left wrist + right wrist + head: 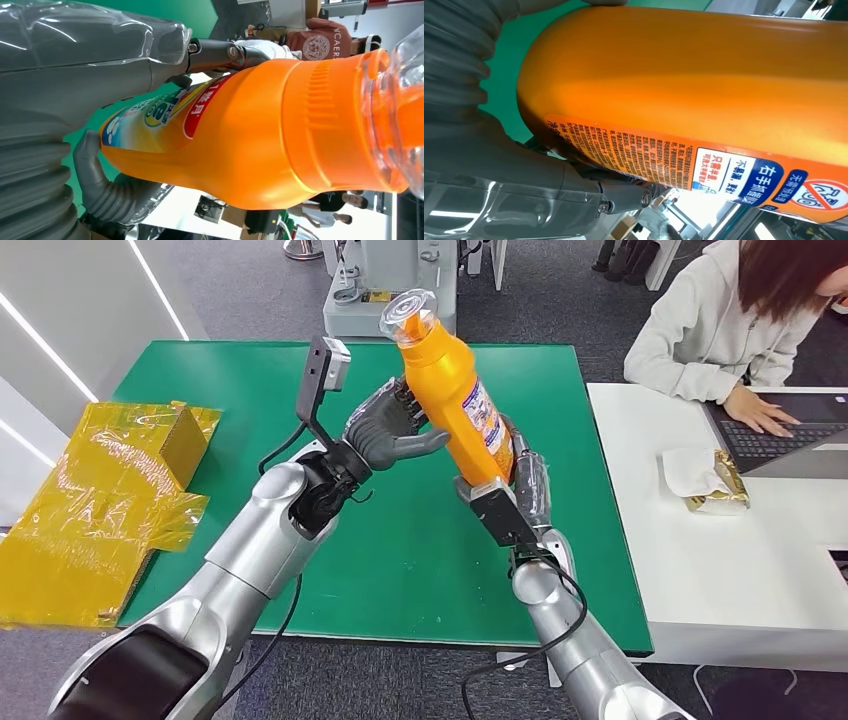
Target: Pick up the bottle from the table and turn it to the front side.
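The right hand (520, 475) grips the orange detergent bottle (458, 400) near its base, raised above the green surface (420, 550); the left hand (392, 430), fingers spread, touches its side.

Silver arms, black cables, grey ribbed wrist covers (dark fingers (385, 425)).

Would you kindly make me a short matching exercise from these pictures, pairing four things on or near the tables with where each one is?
Things:
1. orange bottle
2. yellow packaging
3. laptop
4. left hand

Places:
A. on the white table, under a person's hand
B. lifted above the green table, gripped by the right hand
C. at the green table's left edge
D. against the bottle's side

Pairs: 1-B, 2-C, 3-A, 4-D
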You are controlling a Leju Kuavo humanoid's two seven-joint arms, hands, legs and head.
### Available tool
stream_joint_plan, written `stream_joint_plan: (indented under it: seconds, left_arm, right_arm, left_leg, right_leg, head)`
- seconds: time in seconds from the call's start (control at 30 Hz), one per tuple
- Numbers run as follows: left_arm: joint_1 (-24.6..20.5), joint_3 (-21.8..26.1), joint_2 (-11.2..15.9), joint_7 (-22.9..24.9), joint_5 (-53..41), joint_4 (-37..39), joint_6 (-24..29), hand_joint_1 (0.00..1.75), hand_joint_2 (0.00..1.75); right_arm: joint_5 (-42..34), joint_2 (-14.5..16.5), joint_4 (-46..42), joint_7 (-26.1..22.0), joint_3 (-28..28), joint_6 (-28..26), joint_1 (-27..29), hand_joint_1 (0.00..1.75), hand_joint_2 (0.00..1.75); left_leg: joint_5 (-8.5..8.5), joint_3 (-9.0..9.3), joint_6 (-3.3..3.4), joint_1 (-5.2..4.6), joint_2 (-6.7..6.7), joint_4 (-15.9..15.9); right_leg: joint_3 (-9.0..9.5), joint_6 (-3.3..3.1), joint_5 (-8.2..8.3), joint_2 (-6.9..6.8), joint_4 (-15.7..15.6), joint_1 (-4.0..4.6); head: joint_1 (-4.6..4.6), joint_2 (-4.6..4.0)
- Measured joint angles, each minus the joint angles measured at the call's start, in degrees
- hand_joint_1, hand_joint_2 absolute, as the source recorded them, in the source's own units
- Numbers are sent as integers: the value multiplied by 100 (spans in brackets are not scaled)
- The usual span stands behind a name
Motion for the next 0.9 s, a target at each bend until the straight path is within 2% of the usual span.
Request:
stream_joint_plan:
  seconds: [0.23,0.43,0.77,0.9]
  left_arm:
    - [-54,-1,-81,16,20,167,36,0,175]
    - [-203,0,-200,52,-36,223,455,0,175]
    - [-233,-1,-267,38,-64,223,566,0,175]
    - [-275,0,-344,-18,-121,223,789,0,175]
  right_arm:
    - [122,22,144,13,1,-112,-11,175,175]
    - [208,100,210,106,7,-161,-11,175,175]
    - [214,112,210,128,7,-157,14,175,175]
    - [229,119,210,191,2,-159,36,175,175]
  left_leg:
    - [0,0,0,0,-1,0]
    - [0,0,0,0,-1,0]
    - [0,1,0,0,0,0]
    - [0,0,0,0,-2,1]
  right_leg:
    - [0,0,0,0,0,0]
    - [0,0,0,0,0,0]
    - [0,0,0,0,0,0]
    - [0,0,0,-2,0,0]
  head:
    - [0,0]
    - [0,0]
    - [1,0]
    - [1,0]
